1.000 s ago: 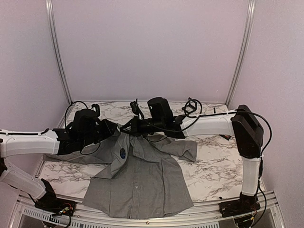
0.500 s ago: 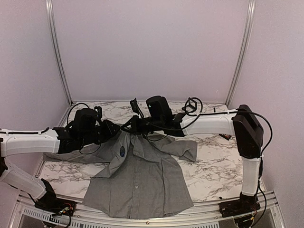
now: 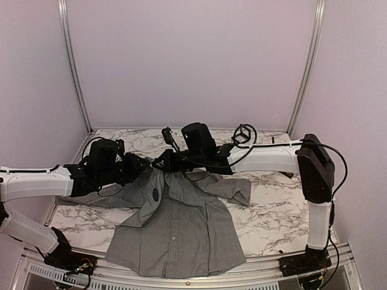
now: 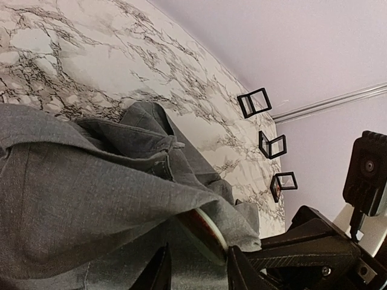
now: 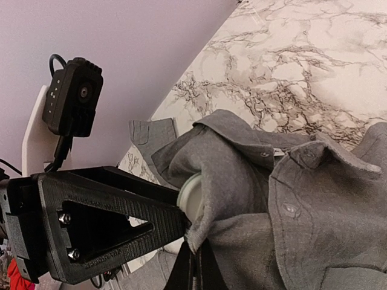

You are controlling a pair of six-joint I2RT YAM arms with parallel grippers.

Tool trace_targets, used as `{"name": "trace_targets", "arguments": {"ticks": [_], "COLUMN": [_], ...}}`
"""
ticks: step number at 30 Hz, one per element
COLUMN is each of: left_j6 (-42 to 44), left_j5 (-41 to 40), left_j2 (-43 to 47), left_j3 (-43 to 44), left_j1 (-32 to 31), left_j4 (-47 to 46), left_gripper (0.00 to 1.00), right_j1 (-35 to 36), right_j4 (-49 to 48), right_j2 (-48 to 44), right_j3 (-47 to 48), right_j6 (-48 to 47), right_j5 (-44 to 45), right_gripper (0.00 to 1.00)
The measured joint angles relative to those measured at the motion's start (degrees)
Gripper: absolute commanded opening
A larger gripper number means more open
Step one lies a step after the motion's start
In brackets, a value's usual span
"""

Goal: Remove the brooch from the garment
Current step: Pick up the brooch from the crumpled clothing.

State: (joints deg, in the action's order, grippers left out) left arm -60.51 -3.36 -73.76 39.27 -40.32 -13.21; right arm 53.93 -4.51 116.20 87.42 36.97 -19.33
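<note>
A grey shirt (image 3: 181, 229) is lying spread out. At its twelve o'clock collar, the right gripper (image 5: 193, 266) is pinching a fold, likely steadying it. A round brooch (image 4: 204, 237) is sitting there between the spread jaws of the left gripper (image 4: 198, 252).

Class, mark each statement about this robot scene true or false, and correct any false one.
1. The garment is grey and lies on a marble-patterned table. True.
2. A small blue brooch sits on the garment's front. True.
3. The right end effector is wide open, clear of the cloth. False: it is shut on the garment near the collar.
4. The black cube frames stand on the garment. False: they stand on the bare table beyond it.
</note>
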Motion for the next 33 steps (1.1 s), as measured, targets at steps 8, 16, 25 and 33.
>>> {"name": "trace_targets", "arguments": {"ticks": [8,16,25,33], "left_j6": [-2.99,-4.98,-6.45,-6.51], "left_j5": [1.9,3.17,5.18,5.88], "left_j2": [-0.04,-0.09,-0.74,-0.83], "left_j3": [-1.25,-2.32,-2.54,-2.54], "left_j1": [0.74,1.81,2.67,2.86], "left_j4": [-2.8,-4.81,-6.54,-6.73], "left_gripper": [0.27,0.25,0.32,0.32], "right_j1": [0.5,1.07,1.36,1.6], "right_j4": [1.64,2.99,5.18,7.04], "right_j2": [0.0,0.0,0.02,0.07], "right_j3": [0.96,1.4,3.08,3.98], "right_j6": [-1.49,-3.19,-4.9,-5.92], "right_j5": [1.16,2.29,3.41,3.67], "right_gripper": [0.0,0.0,0.0,0.0]}}
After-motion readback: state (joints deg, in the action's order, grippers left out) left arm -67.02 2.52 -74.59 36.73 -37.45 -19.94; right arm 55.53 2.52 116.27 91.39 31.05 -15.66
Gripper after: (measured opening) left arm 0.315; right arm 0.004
